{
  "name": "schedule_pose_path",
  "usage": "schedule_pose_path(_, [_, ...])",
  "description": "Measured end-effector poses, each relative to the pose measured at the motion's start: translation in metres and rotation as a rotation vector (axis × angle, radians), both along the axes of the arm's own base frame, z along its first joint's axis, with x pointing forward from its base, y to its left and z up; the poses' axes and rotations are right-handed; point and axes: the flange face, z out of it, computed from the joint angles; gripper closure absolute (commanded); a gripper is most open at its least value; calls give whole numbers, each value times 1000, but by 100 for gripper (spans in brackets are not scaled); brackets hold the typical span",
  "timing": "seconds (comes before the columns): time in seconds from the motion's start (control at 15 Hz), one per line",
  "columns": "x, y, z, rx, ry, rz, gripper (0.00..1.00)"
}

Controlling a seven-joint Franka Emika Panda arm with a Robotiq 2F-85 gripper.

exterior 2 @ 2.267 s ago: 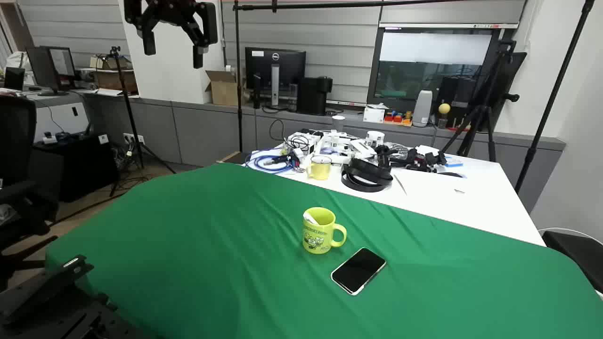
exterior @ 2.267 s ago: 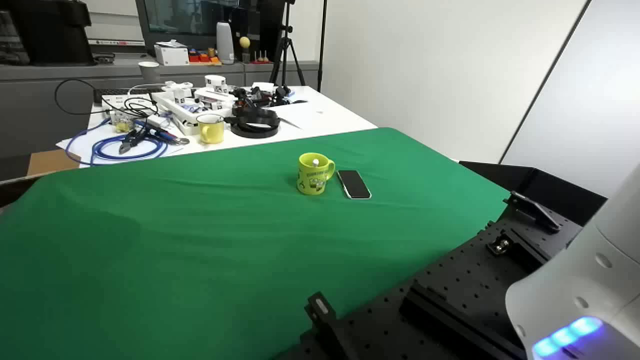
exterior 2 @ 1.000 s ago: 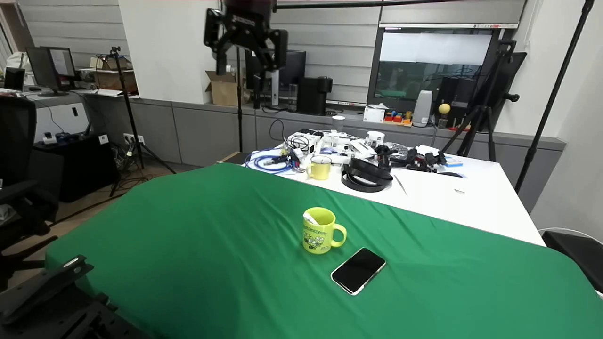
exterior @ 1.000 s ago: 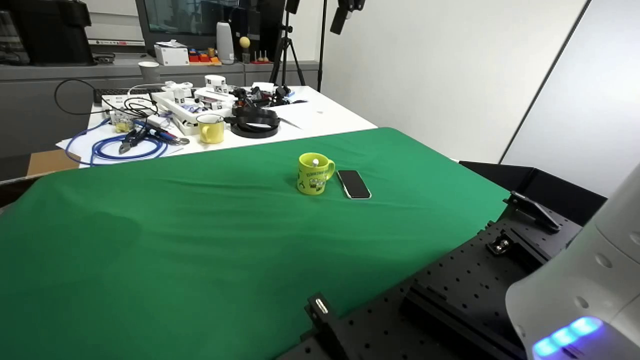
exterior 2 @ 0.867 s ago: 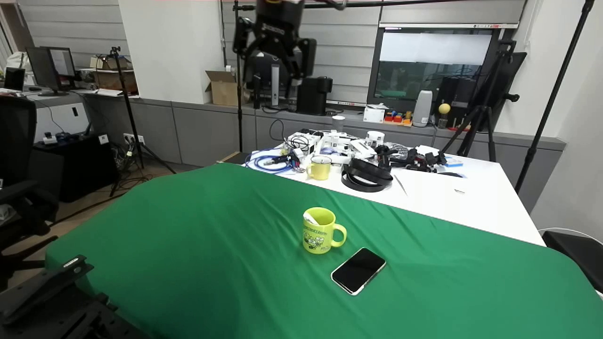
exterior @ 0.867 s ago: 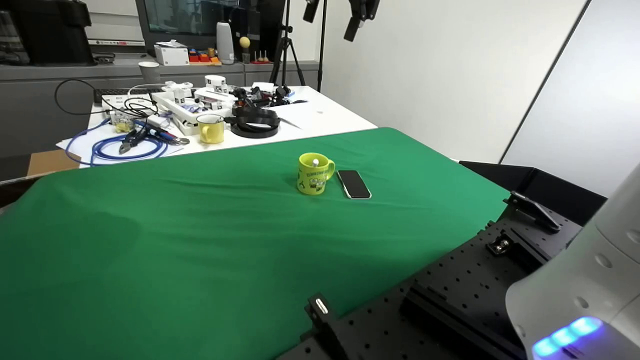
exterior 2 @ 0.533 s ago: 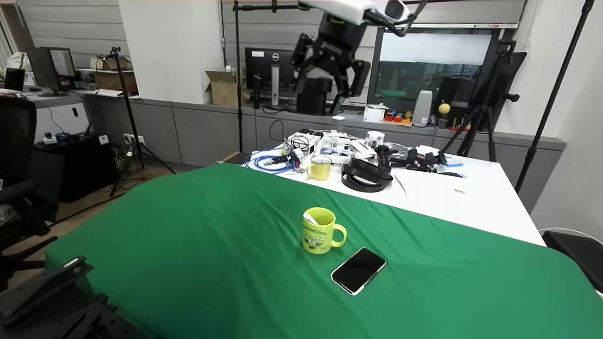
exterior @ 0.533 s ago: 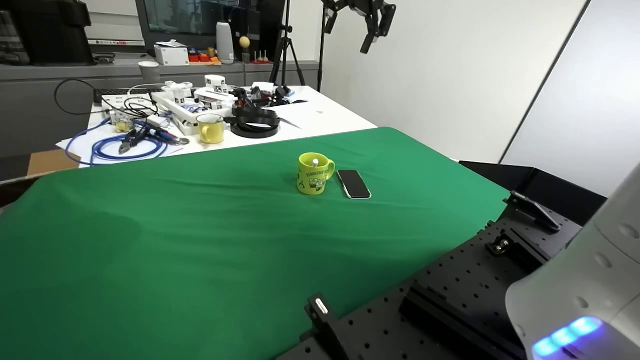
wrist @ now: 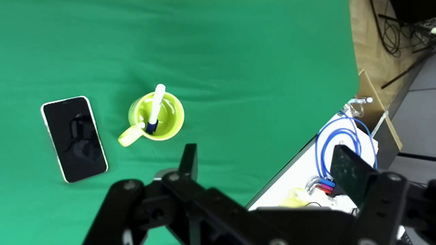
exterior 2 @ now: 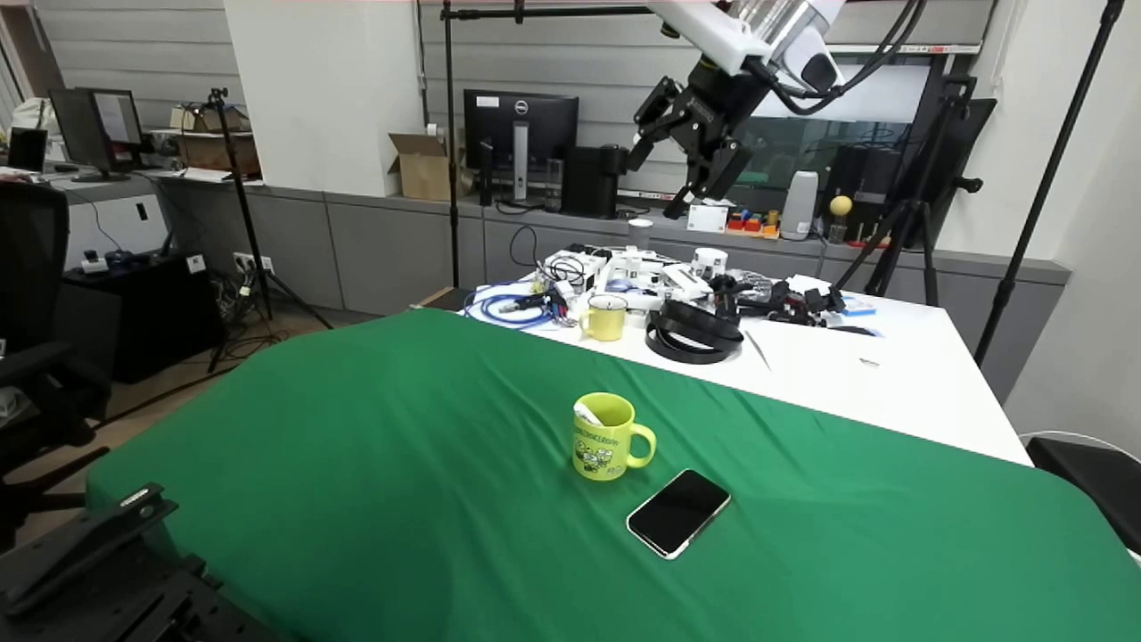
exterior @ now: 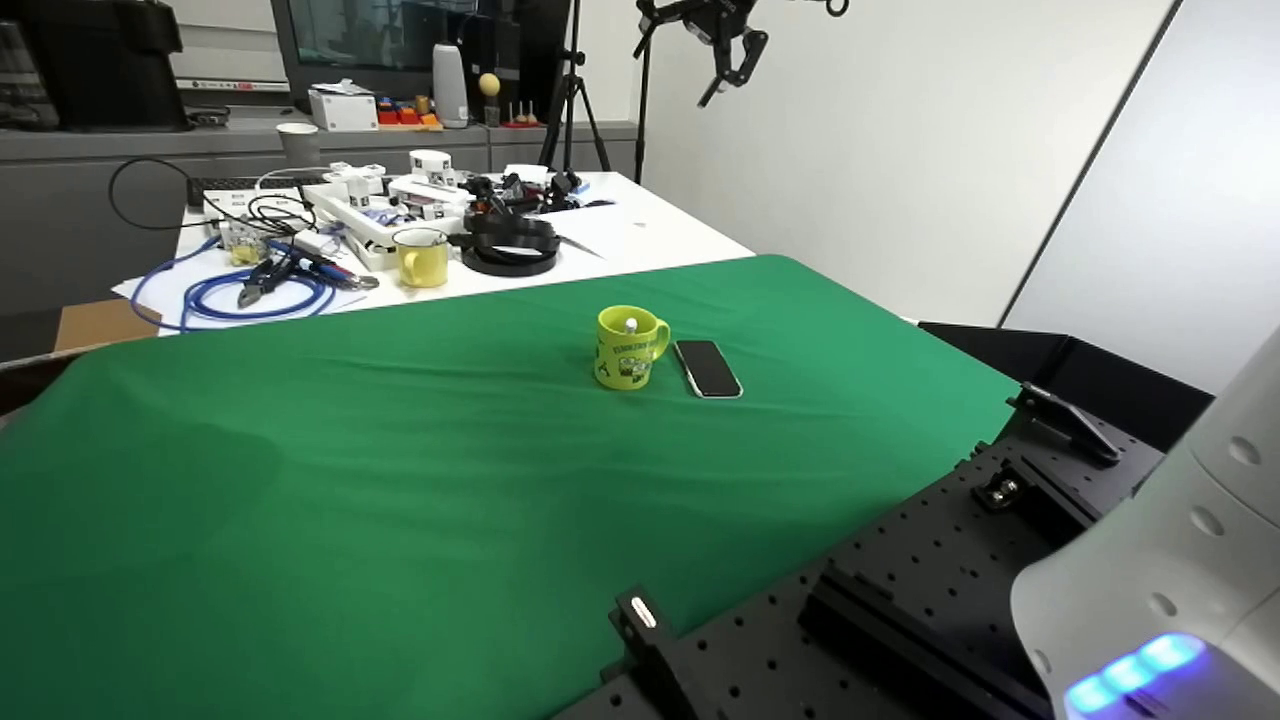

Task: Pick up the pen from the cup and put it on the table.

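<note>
The yellow-green cup (exterior: 622, 368) stands upright on the green-draped table (exterior: 400, 470) in both exterior views (exterior 2: 595, 453). A white pen (wrist: 157, 103) leans inside it in the wrist view, dark blue end down, white end past the rim; its tip also shows in both exterior views (exterior: 631, 326) (exterior 2: 586, 413). The cup's handle (wrist: 130, 136) points lower left in the wrist view. My gripper (wrist: 265, 145) is open and empty, its fingers wide apart. It hangs tilted, high above the table, in both exterior views (exterior: 674, 75) (exterior 2: 653, 189), well apart from cup and pen.
A dark phone (exterior 2: 679, 514) lies flat beside the cup on the handle side. Behind the green table, a white table (exterior 2: 838, 374) bears cables, tools, a yellow mug (exterior 2: 605, 319) and black rings (exterior 2: 693, 332). A black perforated base (exterior: 900, 580) borders the front.
In the exterior views my gripper has come in at the top edge, and swept right and down. In the last half second it has tilted more. Cup, pen and phone have not moved.
</note>
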Motion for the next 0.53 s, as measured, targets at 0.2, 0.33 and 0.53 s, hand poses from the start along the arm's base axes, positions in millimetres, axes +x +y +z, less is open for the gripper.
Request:
schedule_pose_path(0.2, [17,-1,-34,75,60,-91,0])
schedule_pose_path(0.33, [21,3,-70,124,116,-137,0])
schedule_pose_path(0.53, [18,13,-122,181,198,-185,0])
